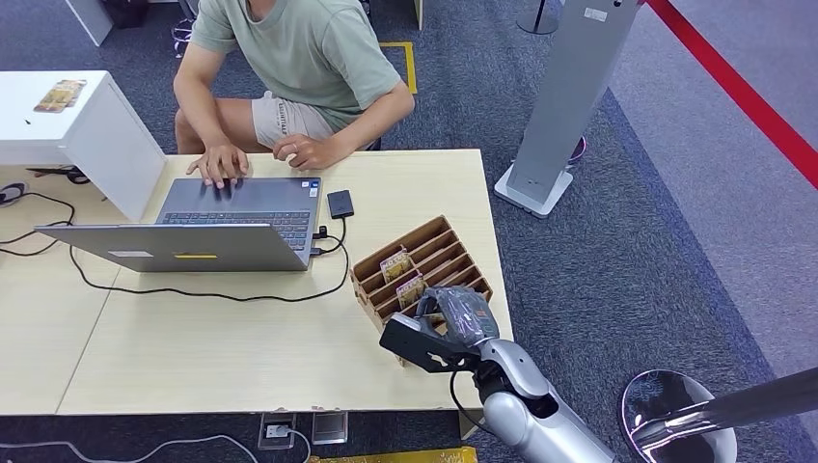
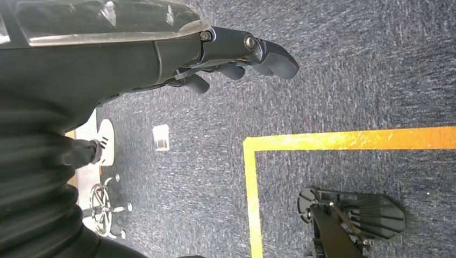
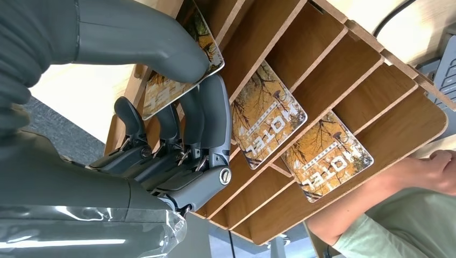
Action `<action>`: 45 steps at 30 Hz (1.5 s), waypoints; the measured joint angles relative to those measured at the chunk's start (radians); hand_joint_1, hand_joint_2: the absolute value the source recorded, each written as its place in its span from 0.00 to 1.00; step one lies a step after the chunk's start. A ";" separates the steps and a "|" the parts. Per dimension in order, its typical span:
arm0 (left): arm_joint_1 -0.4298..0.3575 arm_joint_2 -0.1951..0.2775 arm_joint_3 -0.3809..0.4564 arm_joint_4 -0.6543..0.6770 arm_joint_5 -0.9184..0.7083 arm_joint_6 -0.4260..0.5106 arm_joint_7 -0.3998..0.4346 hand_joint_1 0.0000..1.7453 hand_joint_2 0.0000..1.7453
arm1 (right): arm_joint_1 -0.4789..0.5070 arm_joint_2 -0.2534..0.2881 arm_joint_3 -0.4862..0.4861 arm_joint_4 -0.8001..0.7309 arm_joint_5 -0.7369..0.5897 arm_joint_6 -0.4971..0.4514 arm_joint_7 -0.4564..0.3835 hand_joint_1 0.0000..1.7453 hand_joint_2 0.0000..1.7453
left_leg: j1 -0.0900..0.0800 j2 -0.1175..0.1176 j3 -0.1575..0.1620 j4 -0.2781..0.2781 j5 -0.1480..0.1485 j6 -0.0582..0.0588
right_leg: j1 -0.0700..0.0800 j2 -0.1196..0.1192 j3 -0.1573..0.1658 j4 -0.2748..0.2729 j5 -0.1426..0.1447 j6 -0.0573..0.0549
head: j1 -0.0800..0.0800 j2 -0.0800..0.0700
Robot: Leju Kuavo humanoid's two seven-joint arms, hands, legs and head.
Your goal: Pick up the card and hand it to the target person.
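Observation:
A wooden slotted card rack (image 1: 434,241) stands on the table's right part, with patterned hotel cards (image 1: 395,262) in its slots. My right hand (image 1: 453,323) is at the rack's near end. In the right wrist view my right hand (image 3: 177,140) pinches one card (image 3: 161,91) between the thumb and the darker fingers (image 3: 212,113); the card still sits in its slot of the rack (image 3: 344,70). Two more cards (image 3: 266,115) lie in neighbouring slots. A person (image 1: 309,58) sits across the table. My left hand (image 2: 242,54) hangs over the carpet and holds nothing.
An open laptop (image 1: 212,227) sits in front of the person, whose hands rest at it, with a small black device (image 1: 340,204) and a cable beside it. A white cabinet (image 1: 87,116) stands at the left, a grey stand (image 1: 559,106) on the right. Yellow tape (image 2: 333,140) marks the carpet.

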 joint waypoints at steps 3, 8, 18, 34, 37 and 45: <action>0.000 -0.002 0.001 0.001 0.001 0.009 0.003 0.00 1.00 | -0.001 0.000 0.000 0.003 -0.002 -0.003 -0.003 0.76 1.00 | 0.000 0.000 0.000 0.000 0.000 0.000 | 0.000 0.000 0.000 0.000 0.000 0.000 | 0.000 0.000; 0.000 -0.003 0.001 -0.001 0.002 0.008 0.004 0.00 1.00 | 0.000 -0.001 -0.001 0.003 -0.009 -0.017 -0.014 0.76 1.00 | 0.000 0.000 0.000 0.000 0.000 0.000 | 0.000 0.000 0.000 0.000 0.000 0.000 | 0.000 0.000; 0.000 -0.004 0.000 -0.001 0.001 0.011 -0.005 0.00 1.00 | 0.039 -0.014 -0.045 -0.104 -0.062 -0.202 -0.190 0.76 1.00 | 0.000 -0.001 -0.001 0.001 0.000 0.000 | 0.000 -0.001 0.000 0.001 -0.001 0.000 | 0.000 0.000; -0.002 0.000 -0.036 -0.001 -0.033 0.005 -0.005 0.00 1.00 | -0.083 0.027 -0.043 -0.075 -0.226 -0.251 -0.290 0.76 1.00 | -0.001 0.002 -0.001 0.001 0.000 0.000 | -0.001 0.002 -0.002 0.002 0.000 0.000 | 0.000 0.000; -0.004 0.001 -0.051 0.000 -0.047 0.000 -0.013 0.00 1.00 | -0.191 0.071 -0.025 0.049 -0.272 -0.235 -0.288 0.76 1.00 | -0.001 0.004 -0.001 0.001 0.000 0.000 | -0.001 0.004 -0.003 0.002 0.001 0.000 | 0.000 0.000; -0.010 0.000 -0.091 0.002 -0.073 -0.003 -0.017 0.00 1.00 | -0.511 0.244 0.031 0.552 -0.262 -0.217 -0.251 0.76 1.00 | -0.001 0.008 0.000 0.001 0.000 0.000 | -0.001 0.008 -0.003 0.003 0.002 0.000 | 0.000 0.000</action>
